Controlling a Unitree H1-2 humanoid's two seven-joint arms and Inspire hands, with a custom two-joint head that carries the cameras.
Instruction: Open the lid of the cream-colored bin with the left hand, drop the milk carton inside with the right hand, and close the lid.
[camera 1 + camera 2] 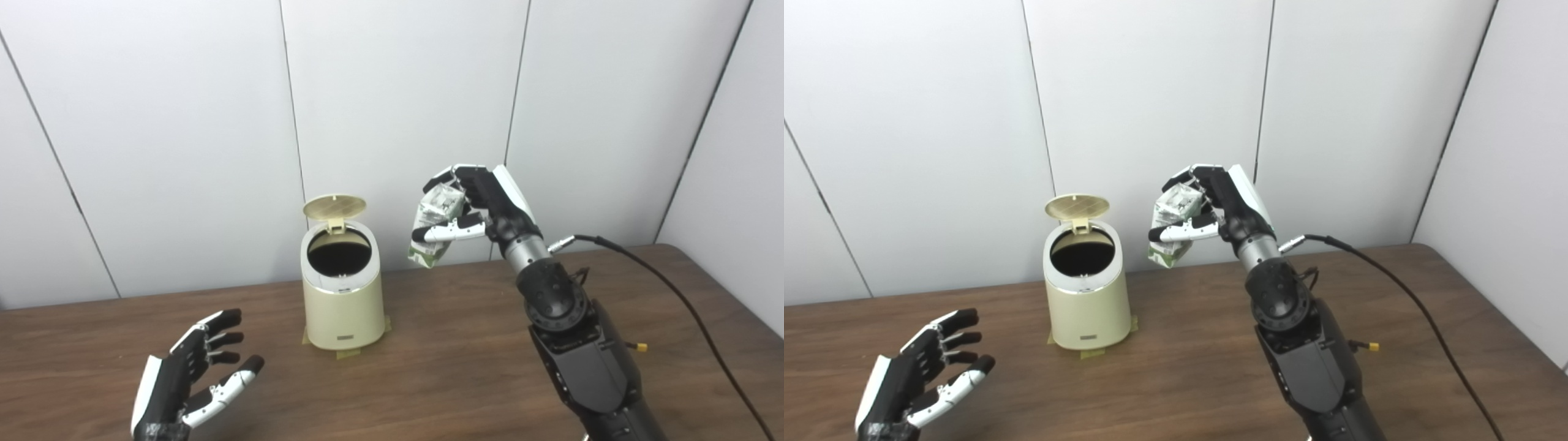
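The cream-colored bin (343,300) stands on the brown table, taped down at its base. Its round lid (334,207) is up and tilted back, and the dark opening (339,251) shows. My right hand (471,208) is shut on the milk carton (435,226), a crumpled white and green carton, held in the air to the right of the bin and above its rim. My left hand (196,373) is open and empty, low over the table to the front left of the bin. The bin (1087,294) also shows in the right eye view.
A black cable (674,294) runs from my right wrist across the table to the right. The table's right edge (729,294) lies near that cable. White wall panels stand close behind the bin.
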